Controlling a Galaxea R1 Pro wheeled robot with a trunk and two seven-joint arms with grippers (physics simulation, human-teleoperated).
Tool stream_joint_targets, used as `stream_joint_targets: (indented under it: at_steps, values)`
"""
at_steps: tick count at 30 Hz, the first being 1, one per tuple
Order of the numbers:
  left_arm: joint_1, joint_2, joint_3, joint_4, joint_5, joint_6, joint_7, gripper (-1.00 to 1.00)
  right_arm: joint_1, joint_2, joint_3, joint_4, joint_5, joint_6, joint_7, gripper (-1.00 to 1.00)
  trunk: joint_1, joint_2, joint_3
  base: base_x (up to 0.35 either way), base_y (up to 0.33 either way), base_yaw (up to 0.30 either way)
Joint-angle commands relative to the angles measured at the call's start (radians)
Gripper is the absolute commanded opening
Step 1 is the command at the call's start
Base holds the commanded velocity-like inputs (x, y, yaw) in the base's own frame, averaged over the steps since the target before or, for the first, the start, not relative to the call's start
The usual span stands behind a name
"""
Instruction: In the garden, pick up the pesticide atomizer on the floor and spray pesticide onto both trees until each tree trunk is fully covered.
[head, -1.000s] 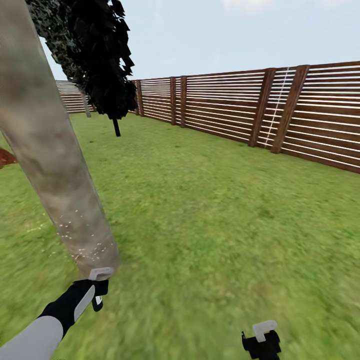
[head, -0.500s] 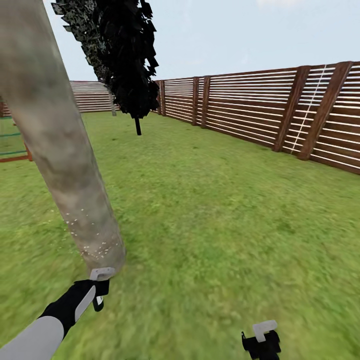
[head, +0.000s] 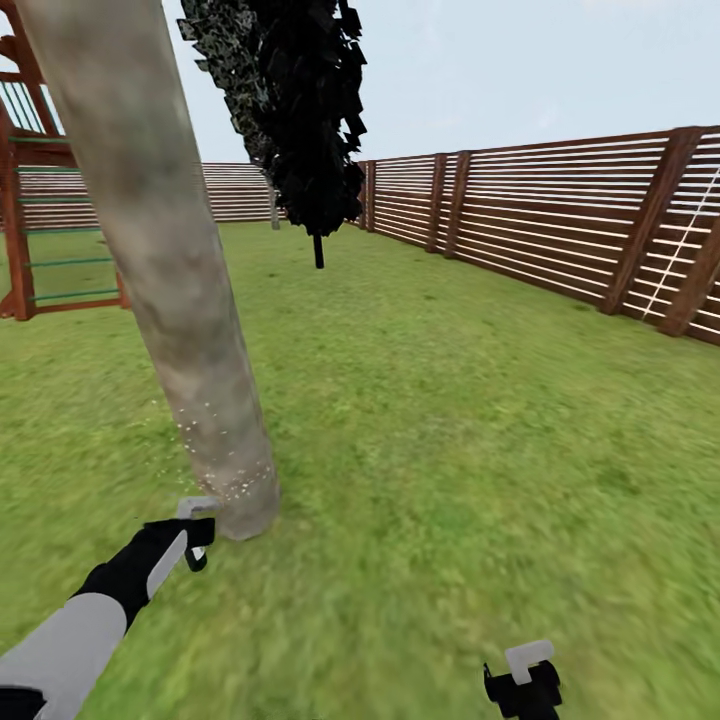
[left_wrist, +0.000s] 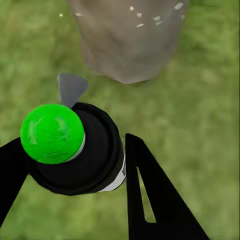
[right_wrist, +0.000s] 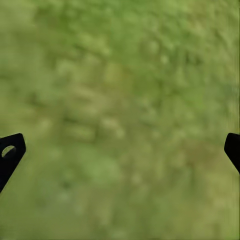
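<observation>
At nine o'clock in the head view stands a red-brown wooden frame (head: 20, 230) with green rungs, well behind the trunk (head: 170, 260). The trunk is a thick smooth cylinder, mottled grey-brown and beige, leaning a little; its lower part is flecked with small white specks. It meets the grass (head: 430, 440), a blurred green lawn, at about seven o'clock.

Just beside the trunk's foot is the left claw (head: 195, 532), on a black and white arm that comes in from eight o'clock. In the left wrist view its black fingers (left_wrist: 155, 200) are closed on the atomizer (left_wrist: 82, 150), a round black bottle with a white band and a glossy green ball cap. A small grey nozzle tip points at the trunk's base (left_wrist: 130, 40), near it but not touching.

At twelve o'clock a narrow black tree (head: 300, 110) with ragged leaves rises on a thin dark stem, far back. A brown fence (head: 560, 230) of horizontal slats runs from there to three o'clock.

At five o'clock is the right claw (head: 524, 680), black with a white tab. In the right wrist view its fingertips (right_wrist: 10, 155) are spread wide, holding nothing, over grass.
</observation>
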Motion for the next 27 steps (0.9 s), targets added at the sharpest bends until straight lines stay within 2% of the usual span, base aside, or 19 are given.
stream_joint_targets:
  at_steps: [1,2,4,7,11,21,27]
  values:
    - [-0.018,0.034,-0.008,-0.004,0.015,0.008,0.006,-1.0,-0.001,0.0,-0.007,0.001,0.01,-0.003,-0.006,1.0,0.0,0.0,-0.001,0.0,0.0,0.276]
    - [-0.029,0.043,-0.009,-0.005,0.014,0.011,0.005,-1.0,-0.001,0.0,-0.007,0.0,0.01,-0.003,-0.006,1.0,0.0,0.0,-0.001,0.0,0.0,0.271]
    - [-0.057,0.041,-0.011,-0.007,0.013,0.041,0.005,-1.0,-0.001,0.0,-0.007,0.0,0.01,-0.003,-0.006,1.0,0.0,0.0,-0.001,0.0,0.0,0.148]
    - [-0.085,0.019,-0.014,-0.025,0.008,0.102,0.007,-1.0,-0.001,-0.002,-0.007,-0.002,0.011,-0.003,-0.006,1.0,0.0,0.0,-0.001,0.0,0.0,0.025]
    - [-0.082,0.016,-0.018,-0.031,0.005,0.108,0.007,-1.0,-0.001,-0.002,-0.007,-0.002,0.011,-0.003,-0.006,1.0,0.0,0.0,-0.001,0.0,-0.055,0.002]
    - [-0.083,0.015,-0.017,-0.032,0.005,0.11,0.009,-1.0,-0.001,-0.002,-0.007,-0.002,0.011,-0.003,-0.006,1.0,0.0,0.0,-0.001,0.005,-0.261,0.0]
    - [-0.089,0.014,-0.017,-0.032,0.004,0.111,0.01,-1.0,-0.001,-0.001,-0.007,-0.002,0.011,-0.003,-0.006,1.0,0.0,0.0,-0.001,0.186,-0.22,0.0]
